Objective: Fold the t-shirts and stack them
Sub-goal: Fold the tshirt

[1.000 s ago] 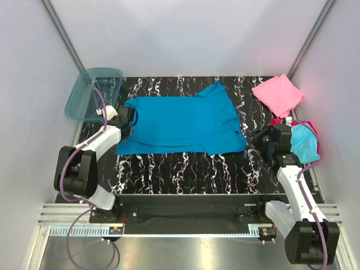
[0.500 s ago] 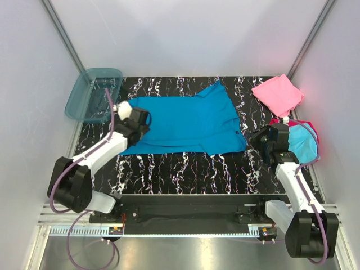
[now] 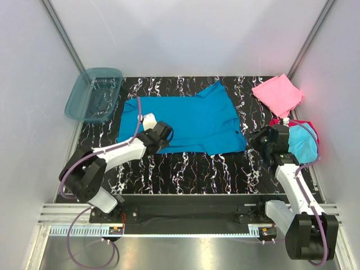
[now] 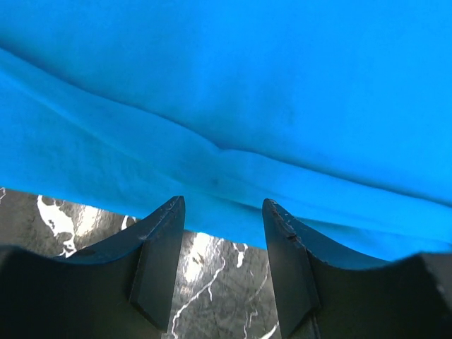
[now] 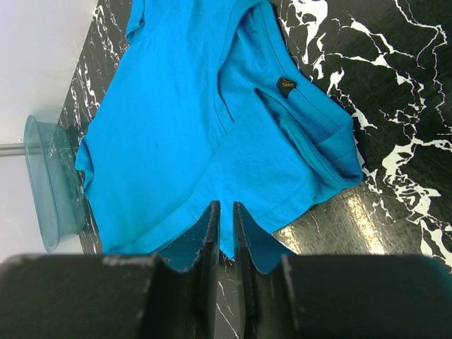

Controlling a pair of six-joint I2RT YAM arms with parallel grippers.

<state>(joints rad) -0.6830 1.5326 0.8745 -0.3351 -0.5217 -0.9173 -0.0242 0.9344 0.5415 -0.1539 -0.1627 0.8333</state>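
Observation:
The large teal-blue t-shirt (image 3: 185, 121) lies spread flat across the middle of the black marble table (image 3: 185, 166). My left gripper (image 3: 165, 135) is low at the shirt's near edge, left of centre. In the left wrist view it (image 4: 222, 208) is open, with bare table between the fingers and the shirt's hem (image 4: 212, 169) just past the tips. My right gripper (image 3: 257, 136) hovers right of the shirt. Its jaws (image 5: 226, 206) are closed to a thin slit with nothing in them. A pink folded t-shirt (image 3: 278, 94) lies at the back right. A cyan one (image 3: 304, 143) rests on a magenta-red one (image 3: 310, 126) at the right edge.
A translucent blue plastic tub (image 3: 93, 94) sits at the back left corner, also seen in the right wrist view (image 5: 49, 183). White walls close in the table on three sides. The shirt's collar with its small label (image 5: 286, 85) points toward the right arm.
My left arm has swung from the shirt's left edge by the tub rightward along the near hem, and its jaws have opened wider. The right arm has hardly moved.

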